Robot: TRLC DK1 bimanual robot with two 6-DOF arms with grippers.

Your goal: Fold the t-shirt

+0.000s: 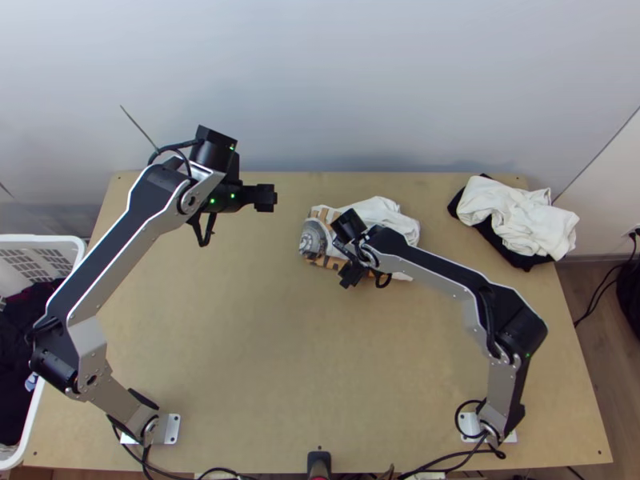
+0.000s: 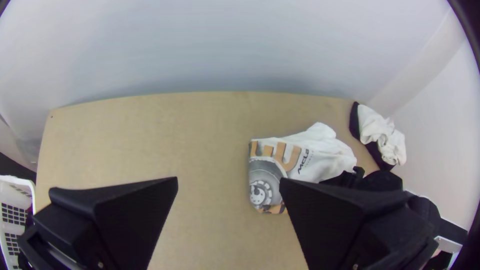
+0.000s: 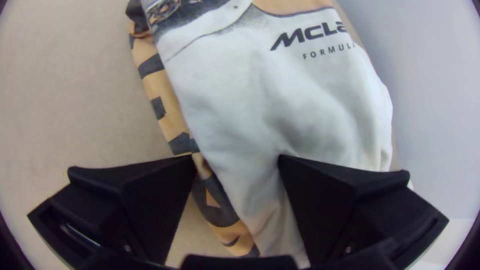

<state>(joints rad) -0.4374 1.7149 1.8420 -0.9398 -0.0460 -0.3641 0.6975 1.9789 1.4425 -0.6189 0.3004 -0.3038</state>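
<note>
T-shirt (image 2: 306,162), a rumpled white cloth oblong (orange-and-grey print (image 2: 265,175) towards one end)

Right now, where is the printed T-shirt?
In the top view, the printed T-shirt lies on the table, just right of centre toward its far edge, partly beneath the right gripper.

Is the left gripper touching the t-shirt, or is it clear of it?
Apart. The top view shows it plainly: a strip of bare table lies between the left gripper and the printed end of the t-shirt.
</note>
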